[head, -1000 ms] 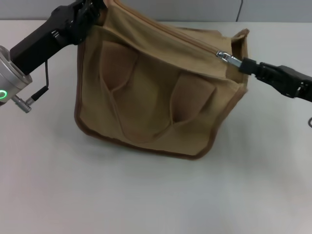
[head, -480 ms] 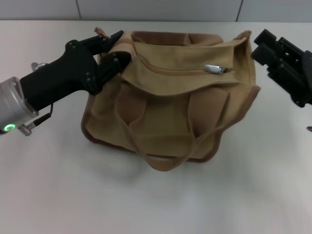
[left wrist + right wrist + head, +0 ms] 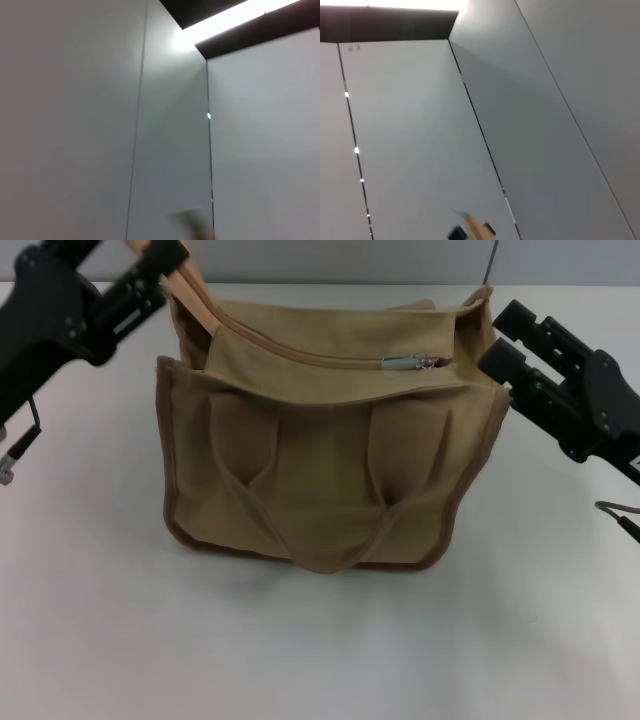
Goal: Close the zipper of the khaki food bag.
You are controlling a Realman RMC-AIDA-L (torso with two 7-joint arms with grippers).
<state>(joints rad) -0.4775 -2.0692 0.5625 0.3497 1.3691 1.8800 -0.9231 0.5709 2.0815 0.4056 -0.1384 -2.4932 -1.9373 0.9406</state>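
The khaki food bag (image 3: 330, 470) stands upright mid-table, handles hanging down its front. The zipper (image 3: 300, 352) runs along the top panel, and its silver pull tab (image 3: 405, 363) lies near the right end. My left gripper (image 3: 160, 272) is raised at the bag's top left corner, where a pale side flap (image 3: 192, 295) stretches taut up past it. My right gripper (image 3: 508, 337) is open beside the bag's right end, close to the pull tab, with nothing between its fingers. Both wrist views show mostly walls and ceiling.
The white table (image 3: 320, 650) spreads in front of and beside the bag. A grey wall (image 3: 330, 260) rises behind it. A thin cable (image 3: 615, 515) hangs from the right arm at the right edge.
The right gripper let go of the pull tab and opened. The left arm rose up and left, and the bag went from slumped to upright. The right gripper came back close to the bag's right end.
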